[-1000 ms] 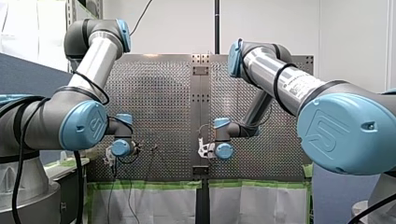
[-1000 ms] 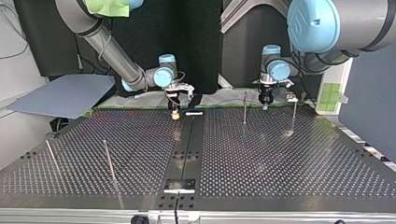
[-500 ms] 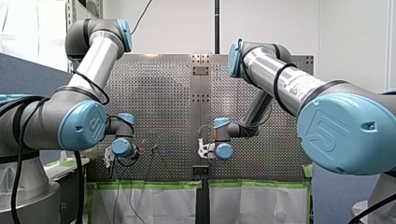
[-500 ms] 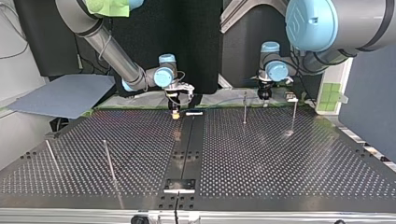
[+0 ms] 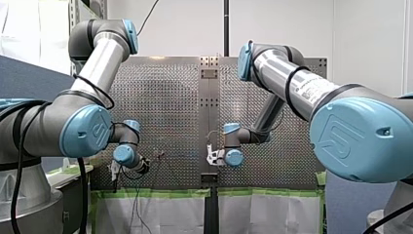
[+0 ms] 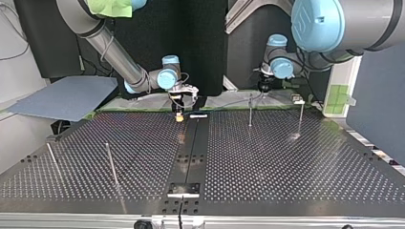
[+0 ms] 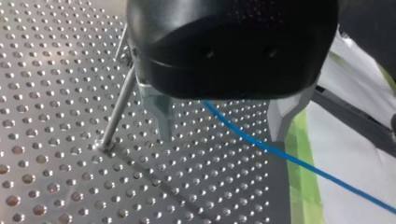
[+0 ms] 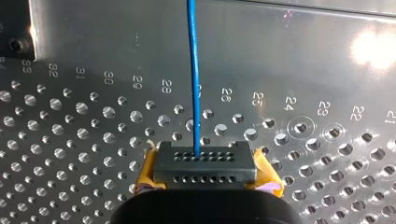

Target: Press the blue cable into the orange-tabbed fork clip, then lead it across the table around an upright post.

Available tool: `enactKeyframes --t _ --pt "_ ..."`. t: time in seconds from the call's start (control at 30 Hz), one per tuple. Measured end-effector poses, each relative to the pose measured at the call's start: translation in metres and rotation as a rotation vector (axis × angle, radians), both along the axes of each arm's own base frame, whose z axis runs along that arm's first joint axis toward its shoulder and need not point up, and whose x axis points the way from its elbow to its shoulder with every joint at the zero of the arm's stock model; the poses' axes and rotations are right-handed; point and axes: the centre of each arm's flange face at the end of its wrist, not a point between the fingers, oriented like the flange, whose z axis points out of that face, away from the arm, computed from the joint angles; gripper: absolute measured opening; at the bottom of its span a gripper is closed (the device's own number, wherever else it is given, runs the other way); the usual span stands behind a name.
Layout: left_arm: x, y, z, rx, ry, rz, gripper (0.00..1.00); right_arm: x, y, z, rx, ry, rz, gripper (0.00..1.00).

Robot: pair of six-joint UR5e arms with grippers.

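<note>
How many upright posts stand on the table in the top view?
4. One post and a second stand at the view's right near the far edge. Two more stand at its left, nearer the camera. None looks hidden.

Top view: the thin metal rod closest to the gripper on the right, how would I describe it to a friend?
On the perforated table, look along the far edge in the top view's right half, where two thin upright posts stand. Yours is the post nearer the table's dark middle strip, just in front of my left gripper; its neighbour stands further right.
</note>
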Motion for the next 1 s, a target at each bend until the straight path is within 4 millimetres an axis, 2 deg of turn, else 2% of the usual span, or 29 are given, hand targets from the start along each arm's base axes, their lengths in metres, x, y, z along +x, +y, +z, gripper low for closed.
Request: enactKeyframes --t 0.27,0.57,1.0 --pt "-0.003 0.0 0.002 0.001 -0.007 -0.003 1.0 0.0 0.001 -0.001 0.006 0.005 0.001 0.0" --pt "-0.007 0.0 0.016 -0.015 -0.058 0.005 1.0 0.0 0.001 -0.001 0.007 0.005 0.001 0.0" --pt "-0.024 -0.01 0.027 -0.029 -0.108 -0.038 1.0 -0.001 0.001 -0.001 0.008 0.006 0.001 0.0"
